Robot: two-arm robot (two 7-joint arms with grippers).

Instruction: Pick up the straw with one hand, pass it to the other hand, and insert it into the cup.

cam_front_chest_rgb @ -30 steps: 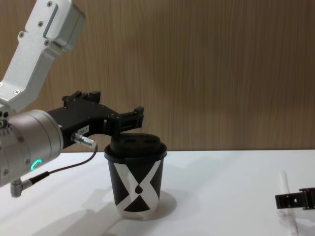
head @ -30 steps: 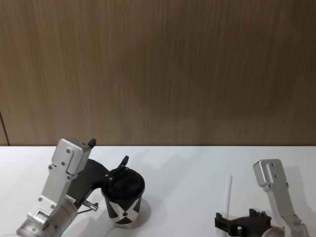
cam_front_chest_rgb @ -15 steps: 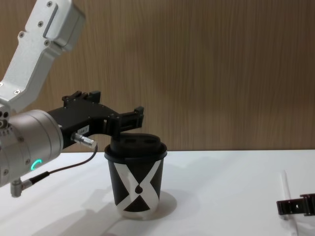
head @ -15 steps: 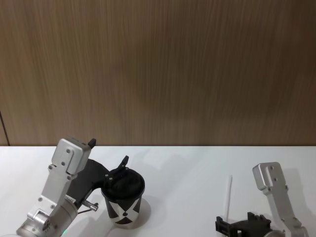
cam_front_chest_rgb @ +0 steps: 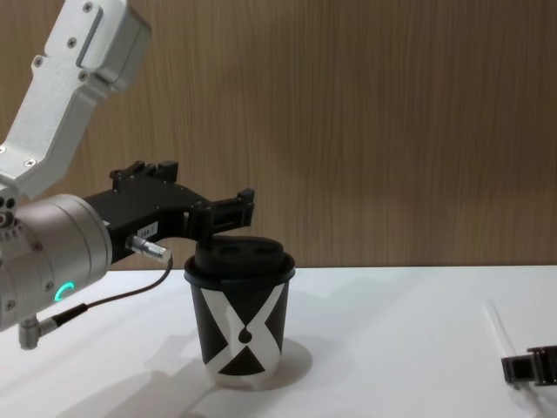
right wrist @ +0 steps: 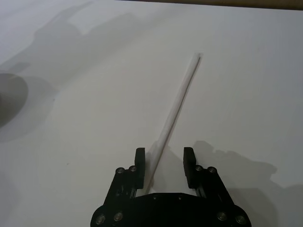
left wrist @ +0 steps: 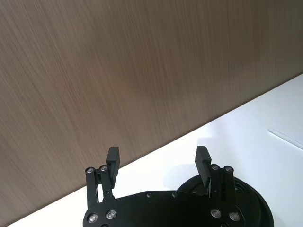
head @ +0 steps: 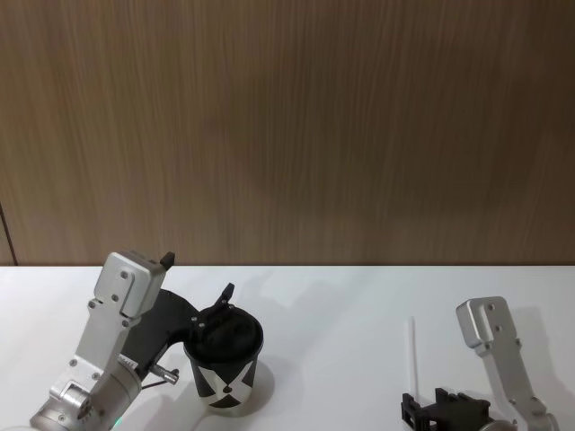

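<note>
The straw (right wrist: 176, 109), at 3 o'clock of the cup (cam_front_chest_rgb: 239, 326), lies inside the half-open, closing right gripper (right wrist: 164, 155) for pickup; the open left gripper (left wrist: 157, 158) hovers over the cup.

The left gripper (left wrist: 157, 156) has black jaws on a screw-studded black bar, a silver cylindrical wrist (cam_front_chest_rgb: 43, 261) with a green glowing ring (cam_front_chest_rgb: 59, 292), a thin cable (cam_front_chest_rgb: 104, 302) with metal plugs, and a white boxy link (cam_front_chest_rgb: 74, 74). The right gripper (right wrist: 164, 155) is black, with a silver-grey link (head: 494, 337).
</note>
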